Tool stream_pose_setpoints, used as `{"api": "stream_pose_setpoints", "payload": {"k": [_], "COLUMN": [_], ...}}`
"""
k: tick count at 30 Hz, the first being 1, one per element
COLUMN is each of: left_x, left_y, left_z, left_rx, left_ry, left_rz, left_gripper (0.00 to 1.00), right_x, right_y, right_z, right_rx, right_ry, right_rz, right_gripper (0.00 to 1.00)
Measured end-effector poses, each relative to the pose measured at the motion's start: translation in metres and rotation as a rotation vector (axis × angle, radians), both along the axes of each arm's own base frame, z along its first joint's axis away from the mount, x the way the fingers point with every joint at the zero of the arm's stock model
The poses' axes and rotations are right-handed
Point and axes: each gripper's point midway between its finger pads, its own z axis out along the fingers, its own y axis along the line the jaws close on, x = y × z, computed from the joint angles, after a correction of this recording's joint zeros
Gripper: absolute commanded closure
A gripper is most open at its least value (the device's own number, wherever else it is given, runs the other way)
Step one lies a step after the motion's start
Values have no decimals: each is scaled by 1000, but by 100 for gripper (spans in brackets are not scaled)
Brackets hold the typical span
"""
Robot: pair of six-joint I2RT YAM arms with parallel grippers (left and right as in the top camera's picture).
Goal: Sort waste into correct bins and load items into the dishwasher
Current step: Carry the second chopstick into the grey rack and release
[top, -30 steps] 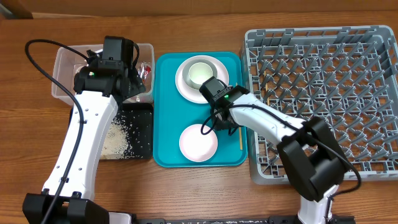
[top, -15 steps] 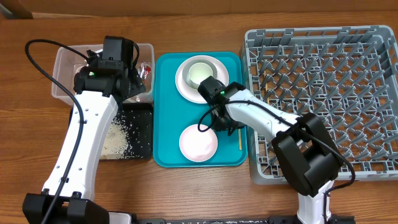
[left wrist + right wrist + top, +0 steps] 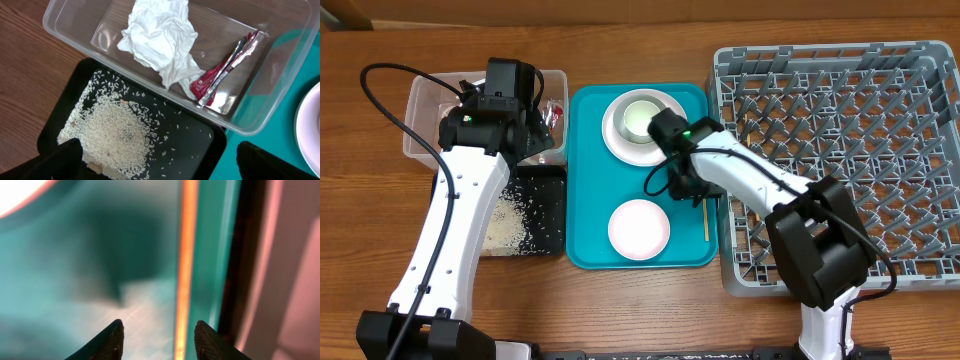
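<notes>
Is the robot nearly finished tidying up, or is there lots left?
About halfway. Done: the tissue and red wrapper lie in the clear tub, and the rice is in the black tray. In hand: the right gripper is open around a chopstick. Left: that chopstick, the plate and the bowl sit on the teal tray, not yet in the dish rack.

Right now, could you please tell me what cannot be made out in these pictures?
- Chopstick: right wrist view, blurred; one or two unclear.
- Clear tub: overhead, left arm covers most of it.
- Plate: overhead, right arm covers its lower right edge.
</notes>
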Motion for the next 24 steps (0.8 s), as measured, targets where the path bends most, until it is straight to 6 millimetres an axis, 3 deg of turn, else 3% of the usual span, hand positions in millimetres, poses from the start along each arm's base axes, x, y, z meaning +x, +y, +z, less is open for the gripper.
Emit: {"api": "stream_pose_setpoints", "payload": {"k": [5,11,16,20,24], "left_x": [0,0,0,0,0], "left_y": [0,0,0,0,0], "left_z": [0,0,0,0,0], "left_rx": [0,0,0,0,0], "left_ry": [-1,0,0,0,0], "left_rz": [0,0,0,0,0], "left_gripper": [0,0,0,0,0], "right_x": [2,3,1,0,-1], "right_y": [2,8,12,14,15], "right_z": [-14,-16,-17,-16,-17], "right_rx": [60,104,132,146,151], "right_ry": [-5,-25,-15,-8,-3], "right_rz": [-31,-33,-38,-41,-40], "right_gripper": [52,53,73,79,96]}}
